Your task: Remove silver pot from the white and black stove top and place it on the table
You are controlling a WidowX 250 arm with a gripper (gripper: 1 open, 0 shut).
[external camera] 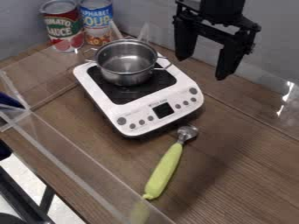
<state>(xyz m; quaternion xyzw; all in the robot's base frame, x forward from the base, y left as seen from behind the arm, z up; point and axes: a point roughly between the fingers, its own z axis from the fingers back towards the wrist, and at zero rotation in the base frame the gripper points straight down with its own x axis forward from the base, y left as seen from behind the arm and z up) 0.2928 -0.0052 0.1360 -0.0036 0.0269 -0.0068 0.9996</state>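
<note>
Silver pot (125, 61): upright, mouth up, seated on the black square top of the stove top (140, 86), toward its 11 o'clock corner. A thin handle projects from the rim toward 3 o'clock (that is the pot's long axis). Interior looks empty.

Stove top: white, rounded-square, set diagonally on the table (246, 149); button panel and display face 5 o'clock.

Tin cans: two, labelled, upright, side by side at 11 o'clock from the pot, near it but apart; a red-labelled can (61, 25) and a lighter can (98, 22) beside it.

Scoop (169, 166): yellow-green handle with a metal head, lying flat on the table at 5 o'clock from the stove, long axis running 1 o'clock to 7 o'clock, head nearest the stove.

Clear plastic rail (59, 162): along the table's near edge.

Gripper (205, 55): black, pointing down, hanging at 3 o'clock from the pot, off to the right of the stove; jaws spread wide, nothing between them, clear of the pot.
</note>
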